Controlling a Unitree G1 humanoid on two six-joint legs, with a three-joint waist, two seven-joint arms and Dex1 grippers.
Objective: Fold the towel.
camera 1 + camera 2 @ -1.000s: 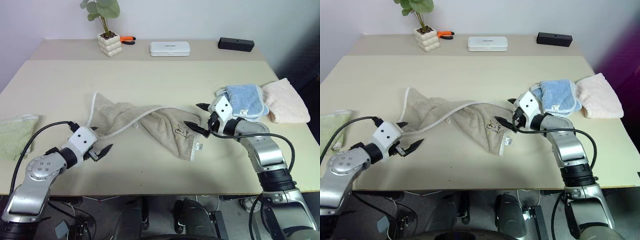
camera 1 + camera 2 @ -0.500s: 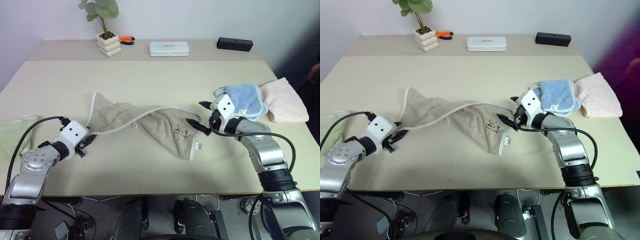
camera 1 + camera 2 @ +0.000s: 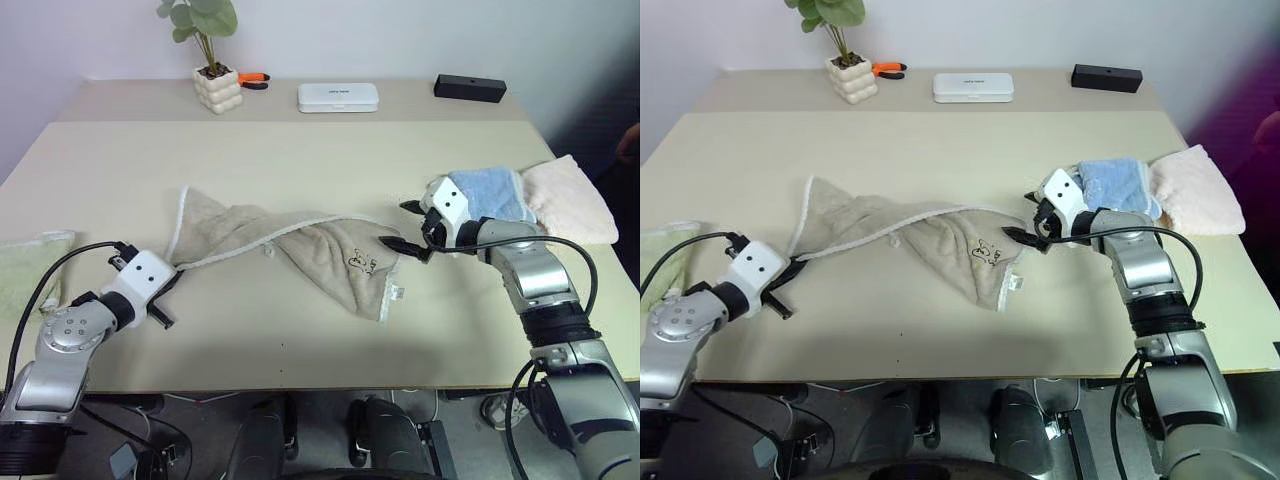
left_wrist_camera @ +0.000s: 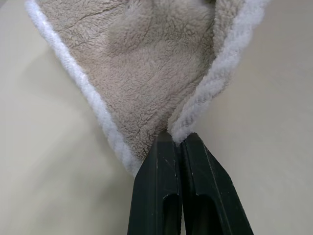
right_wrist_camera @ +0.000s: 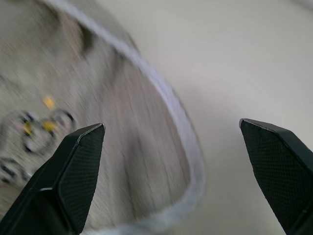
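Left eye view: the towel (image 3: 290, 250) lies crumpled across the middle of the tabletop (image 3: 300, 150), stretched from a near-left corner to a wider bunch on the right, where a small dark embroidered motif (image 3: 362, 262) and a white tag (image 3: 397, 293) show. The left gripper (image 3: 168, 283) sits at the towel's near-left corner with its 2 fingers pressed together on the whitish trim. The right gripper (image 3: 408, 226) hangs just beside the towel's right edge, its 2 fingers spread wide with nothing between them. A light blue towel (image 3: 490, 195) and a pale pink towel (image 3: 570, 200) lie behind the right arm, and a pale green towel (image 3: 25, 262) lies at the left edge. At the far side stand a potted plant (image 3: 210, 60), an orange-handled tool (image 3: 256, 79), a white case (image 3: 339, 97) and a black box (image 3: 470, 88).

Right eye view: the same layout; the left gripper's fingers meet the towel corner, and the right gripper's fingers stand apart at the trim.

Left wrist view: the 2 black fingers (image 4: 161, 196) are clamped on the towel's corner, where 2 trimmed edges meet.

Right wrist view: the 2 fingers (image 5: 68, 181) are held far apart above the towel's curved trim, the motif near 1 of them, bare tabletop beyond.
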